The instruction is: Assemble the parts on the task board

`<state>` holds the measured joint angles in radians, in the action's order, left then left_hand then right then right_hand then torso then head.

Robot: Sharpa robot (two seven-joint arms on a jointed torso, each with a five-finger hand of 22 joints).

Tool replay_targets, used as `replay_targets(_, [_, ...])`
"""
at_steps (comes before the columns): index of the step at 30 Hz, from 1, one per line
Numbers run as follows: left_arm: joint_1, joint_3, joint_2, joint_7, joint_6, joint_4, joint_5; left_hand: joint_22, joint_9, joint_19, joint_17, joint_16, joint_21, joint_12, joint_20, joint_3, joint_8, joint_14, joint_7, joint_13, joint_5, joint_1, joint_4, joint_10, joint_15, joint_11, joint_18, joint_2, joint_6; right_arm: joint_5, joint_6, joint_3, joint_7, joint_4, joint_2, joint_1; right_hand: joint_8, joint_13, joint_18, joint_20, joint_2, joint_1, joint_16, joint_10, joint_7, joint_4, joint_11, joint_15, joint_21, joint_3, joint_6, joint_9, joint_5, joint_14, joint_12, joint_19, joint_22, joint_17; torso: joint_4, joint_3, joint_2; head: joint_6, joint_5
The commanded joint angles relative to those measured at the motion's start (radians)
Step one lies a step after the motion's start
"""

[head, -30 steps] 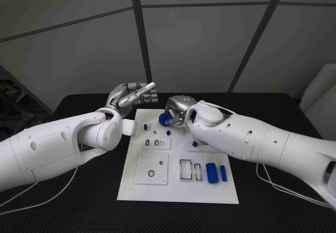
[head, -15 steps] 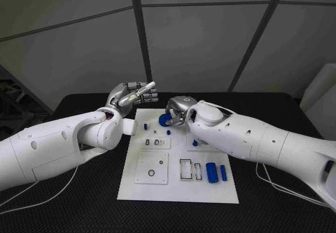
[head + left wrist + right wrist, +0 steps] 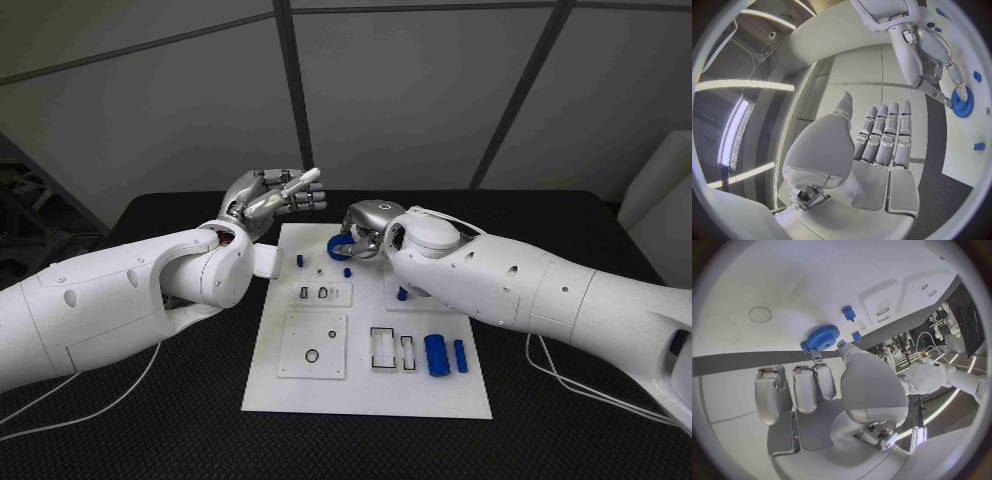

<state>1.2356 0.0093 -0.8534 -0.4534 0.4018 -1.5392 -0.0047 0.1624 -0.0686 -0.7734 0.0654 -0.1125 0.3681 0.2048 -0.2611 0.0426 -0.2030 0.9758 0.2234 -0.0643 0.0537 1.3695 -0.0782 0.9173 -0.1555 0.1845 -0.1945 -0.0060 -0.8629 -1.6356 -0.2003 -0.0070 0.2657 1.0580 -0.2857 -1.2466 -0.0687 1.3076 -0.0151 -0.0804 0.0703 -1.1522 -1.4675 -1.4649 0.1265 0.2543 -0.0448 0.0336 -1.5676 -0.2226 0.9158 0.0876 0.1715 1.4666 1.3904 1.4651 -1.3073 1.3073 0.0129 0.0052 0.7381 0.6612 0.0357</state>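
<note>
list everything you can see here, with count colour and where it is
task board: one, white, middle of the black table
table: one, black, under the board
gear: one, blue, far end of the board, at the right hand's fingertips
cylinders: two, blue, lying side by side on the board's right part, the left one thicker
small parts: a few, blue, far part of the board near the gear
left hand: one, silver, raised beyond the board's far left corner, fingers straight, holding nothing
right hand: one, silver, over the board's far end, fingertips on the gear
</note>
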Motion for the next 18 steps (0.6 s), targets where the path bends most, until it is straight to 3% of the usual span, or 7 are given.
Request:
replay_targets(1, [0.002, 0.001, 0.000, 0.001, -0.009, -0.002, -0.001, -0.001, 0.001, 0.001, -0.001, 0.007, 0.002, -0.006, -0.004, -0.002, 0.006, -0.001, 0.012, 0.001, 0.004, -0.002, 0.005, -0.002, -0.007, 0.008, 0.015, 0.006, 0.007, 0.036, 0.044, -0.001, -0.017, 0.000, -0.001, 0.000, -0.004, 0.115, 0.015, -0.001, -0.001, 0.006, -0.005, -0.013, 0.001, 0.008, 0.001, -0.002, -0.003, 0.002, 0.011, 0.001, 0.006, 0.058, 0.009, 0.106, -0.263, 0.033, 0.0009, -0.0001, 0.000, 0.000, -0.001])
replay_targets(8, [0.003, 0.001, -0.001, 0.002, -0.009, -0.003, -0.001, -0.002, 0.001, 0.001, -0.001, 0.008, 0.001, -0.006, -0.004, -0.002, 0.007, -0.001, 0.012, 0.001, 0.004, -0.002, 0.006, -0.002, -0.007, 0.008, 0.015, 0.007, 0.007, 0.046, 0.045, -0.001, -0.008, 0.001, -0.004, 0.000, -0.003, 0.117, 0.015, -0.001, 0.003, 0.009, -0.006, -0.014, 0.000, 0.009, 0.002, -0.002, -0.003, 0.004, 0.014, -0.001, 0.008, 0.059, 0.011, 0.106, -0.263, 0.036, -0.0003, 0.0003, 0.000, 0.002, -0.002])
replay_targets(12, [0.003, 0.001, -0.002, 0.002, -0.008, -0.004, -0.001, -0.002, 0.001, 0.001, -0.001, 0.009, 0.001, -0.007, -0.004, -0.002, 0.007, -0.001, 0.012, 0.001, 0.004, -0.002, 0.007, -0.002, -0.007, 0.008, 0.015, 0.008, 0.008, 0.037, 0.029, -0.001, 0.004, 0.004, -0.011, 0.000, 0.002, 0.118, 0.015, 0.000, 0.019, -0.005, -0.007, -0.015, 0.001, -0.006, 0.002, -0.001, -0.003, 0.004, 0.012, -0.006, 0.018, 0.059, 0.012, 0.106, -0.263, 0.038, 0.0000, 0.0005, 0.000, 0.003, -0.002])
replay_targets(18, [0.003, 0.001, -0.004, 0.002, -0.008, -0.004, -0.001, -0.002, 0.001, 0.001, -0.001, 0.009, 0.001, -0.007, -0.004, -0.002, 0.007, -0.001, 0.012, 0.001, 0.004, -0.002, 0.008, -0.002, -0.007, 0.008, 0.016, 0.009, 0.008, 0.022, -0.047, -0.001, 0.015, 0.022, -0.030, 0.000, 0.003, 0.120, 0.015, 0.001, 0.038, -0.032, -0.010, -0.016, 0.000, -0.036, 0.002, -0.001, -0.003, 0.001, 0.015, -0.011, 0.020, 0.060, 0.014, 0.106, -0.263, 0.044, 0.0009, 0.0009, 0.000, 0.003, 0.000])
